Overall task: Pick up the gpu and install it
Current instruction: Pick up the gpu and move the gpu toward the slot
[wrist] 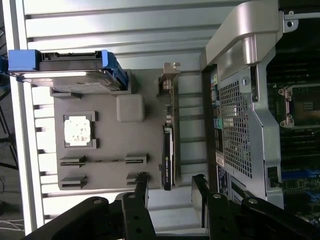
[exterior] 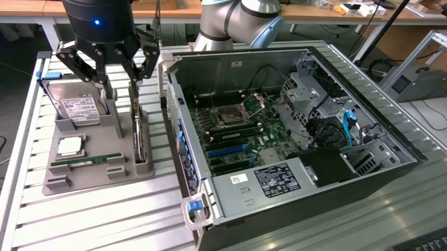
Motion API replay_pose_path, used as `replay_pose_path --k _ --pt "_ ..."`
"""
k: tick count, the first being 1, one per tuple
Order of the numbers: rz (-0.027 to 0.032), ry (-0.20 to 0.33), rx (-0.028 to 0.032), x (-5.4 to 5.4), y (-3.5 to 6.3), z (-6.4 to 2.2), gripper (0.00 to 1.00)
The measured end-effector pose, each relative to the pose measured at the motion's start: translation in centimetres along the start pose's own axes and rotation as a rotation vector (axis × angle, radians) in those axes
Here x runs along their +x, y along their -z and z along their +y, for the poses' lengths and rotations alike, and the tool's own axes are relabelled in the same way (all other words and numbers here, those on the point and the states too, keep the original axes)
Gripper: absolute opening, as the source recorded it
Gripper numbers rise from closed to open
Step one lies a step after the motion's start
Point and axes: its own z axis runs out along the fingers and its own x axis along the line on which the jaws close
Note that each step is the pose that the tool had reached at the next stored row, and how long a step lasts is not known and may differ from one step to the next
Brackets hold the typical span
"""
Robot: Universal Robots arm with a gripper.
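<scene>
Your gripper (exterior: 120,78) spread, over gpu (exterior: 140,138); card on edge beside PC case (exterior: 237,51), long axis crosswise to closing direction.

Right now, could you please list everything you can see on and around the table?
gpu: one, dark, on edge in the tray's slot nearest the case
hard drive: one, silver, white label, tray's far end
processor: one, silver, mid-tray
memory stick: one, green, beside the processor
tray: one, grey, exterior view's left
computer case: one, grey and black, open, exterior view's right
table: one, silver slats
arm: one, grey and blue, behind the case
fingers: two, black, open, above the tray
</scene>
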Motion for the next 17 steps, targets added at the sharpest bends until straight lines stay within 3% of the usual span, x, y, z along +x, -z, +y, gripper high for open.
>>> replay_pose_path --k 17 --pt "0.0000 0.000 0.0001 0.02 -0.99 -0.04 0.48"
